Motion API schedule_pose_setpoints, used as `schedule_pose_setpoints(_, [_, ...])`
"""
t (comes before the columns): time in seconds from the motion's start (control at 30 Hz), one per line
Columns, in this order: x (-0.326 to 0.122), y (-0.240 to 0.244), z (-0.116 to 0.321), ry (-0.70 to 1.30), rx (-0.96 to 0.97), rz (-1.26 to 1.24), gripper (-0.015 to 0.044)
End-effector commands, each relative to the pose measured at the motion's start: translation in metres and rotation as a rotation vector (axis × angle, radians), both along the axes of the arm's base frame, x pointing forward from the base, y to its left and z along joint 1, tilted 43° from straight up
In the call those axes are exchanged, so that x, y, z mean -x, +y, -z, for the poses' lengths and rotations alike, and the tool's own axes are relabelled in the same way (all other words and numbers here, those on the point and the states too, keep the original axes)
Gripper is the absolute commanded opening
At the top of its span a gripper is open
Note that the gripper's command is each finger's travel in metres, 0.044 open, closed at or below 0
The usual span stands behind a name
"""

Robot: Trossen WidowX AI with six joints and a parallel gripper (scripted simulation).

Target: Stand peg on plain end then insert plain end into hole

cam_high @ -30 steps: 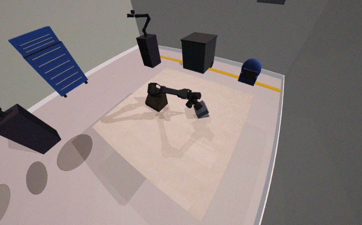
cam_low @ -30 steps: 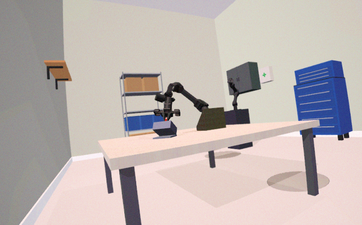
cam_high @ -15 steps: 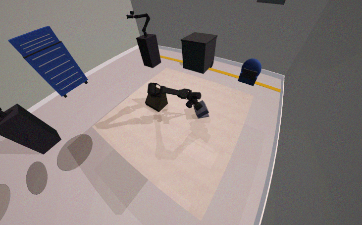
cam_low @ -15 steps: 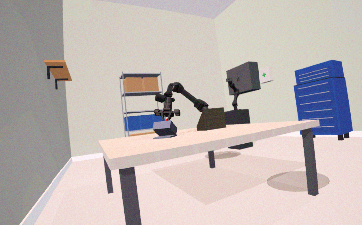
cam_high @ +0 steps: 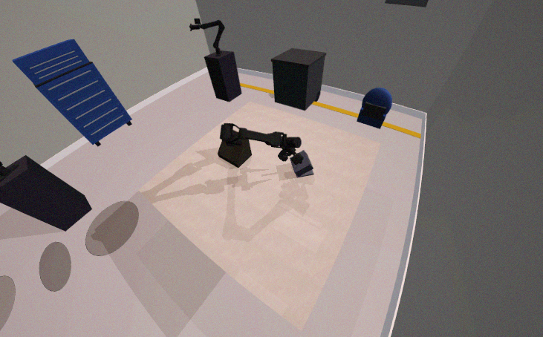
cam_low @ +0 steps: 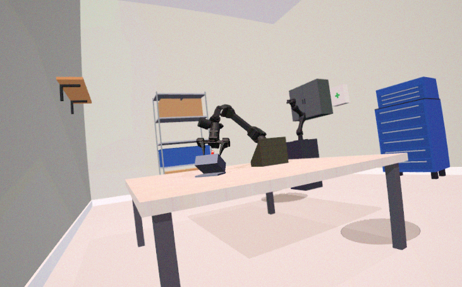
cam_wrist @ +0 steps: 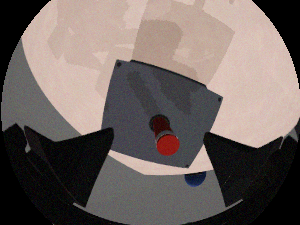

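Observation:
The red peg (cam_wrist: pixel 168 145) (cam_low: pixel 212 152) stands in the hole of the sloped grey panel (cam_wrist: pixel 117 124) (cam_low: pixel 205 160) (cam_high: pixel 302 162). Its plain end is inside the hole, and its banded end sticks out toward the wrist camera. The band looks dark in the wrist view. How deep the peg sits is hidden. My gripper (cam_wrist: pixel 161 136) (cam_low: pixel 212 153) (cam_high: pixel 290 157) is open, with one finger on each side of the peg and a gap on both sides. The fingers hold nothing.
The panel's block rests on the light wooden table (cam_high: pixel 264 267) (cam_low: pixel 296 170). The arm's dark wedge base (cam_high: pixel 235 154) (cam_low: pixel 271 151) stands on the same table. A dark bin (cam_high: pixel 292 85) and a blue tool cabinet (cam_low: pixel 409 131) stand off the table.

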State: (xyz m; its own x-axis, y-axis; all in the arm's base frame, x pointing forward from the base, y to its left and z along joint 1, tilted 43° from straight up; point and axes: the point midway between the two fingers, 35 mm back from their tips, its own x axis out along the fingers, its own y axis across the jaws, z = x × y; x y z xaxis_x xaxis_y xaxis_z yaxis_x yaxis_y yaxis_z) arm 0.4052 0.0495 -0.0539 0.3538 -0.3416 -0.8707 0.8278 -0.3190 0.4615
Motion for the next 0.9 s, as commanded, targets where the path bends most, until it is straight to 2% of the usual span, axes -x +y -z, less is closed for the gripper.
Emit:
schedule_pose_setpoints(0.0, [0.002,0.003,-0.007,-0.002,-0.001,0.001,0.0440])
schedule_pose_setpoints(0.87, [0.017,0.021,-0.049,-0.001,-0.006,-0.004,0.0440])
